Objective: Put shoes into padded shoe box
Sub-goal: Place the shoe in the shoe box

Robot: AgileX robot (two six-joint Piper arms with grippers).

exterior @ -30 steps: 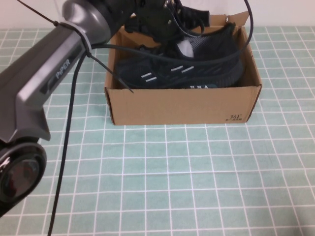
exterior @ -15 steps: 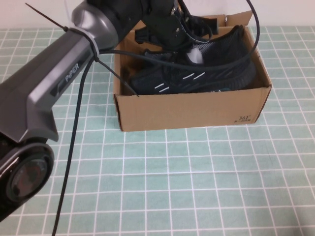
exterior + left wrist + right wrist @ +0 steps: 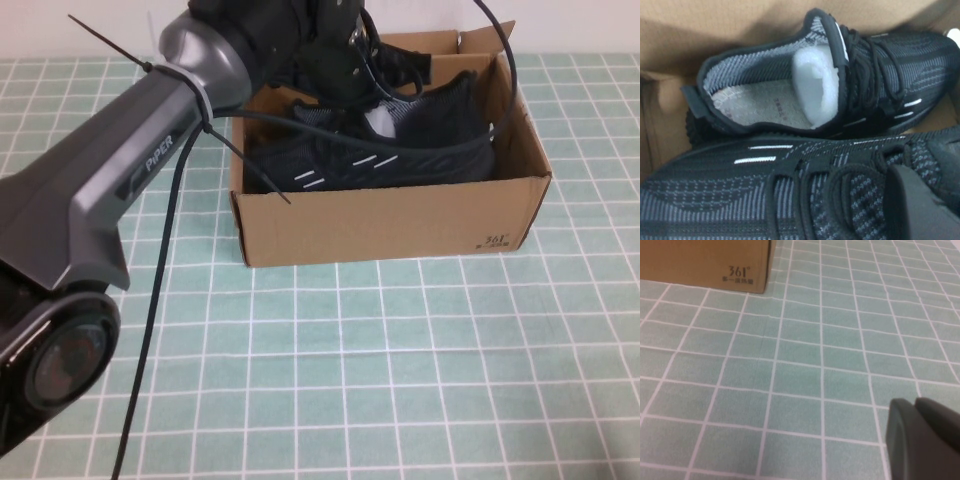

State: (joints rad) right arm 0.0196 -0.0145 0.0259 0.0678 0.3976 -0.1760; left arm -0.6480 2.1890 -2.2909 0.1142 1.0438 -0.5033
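The cardboard box sits toward the far side of the counter, which is covered in a pale green cloth with a white grid. The box is plain brown corrugated board, rectangular, flaps standing up, with a small dark "361" print at its near right corner. Both shoes are inside it. The near shoe lies along the box's long side, its length running left to right, heel raised at the right, toe at the left, short white dashes on its flank. The far shoe lies beside it, touching along the side; its opening shows grey fuzzy lining and a wad of white paper. Both are black knit with a ribbed weave and black laces.

The left gripper is down over the box, above the shoes, at the end of a long grey metal arm with black cables looping around it. In the left wrist view one dark finger rests against the near shoe's laces; whether the jaws are wide or closed I cannot tell.

The right gripper hangs low over bare cloth, near the box's printed corner; only a dark corner of it shows, and its jaws are closed.
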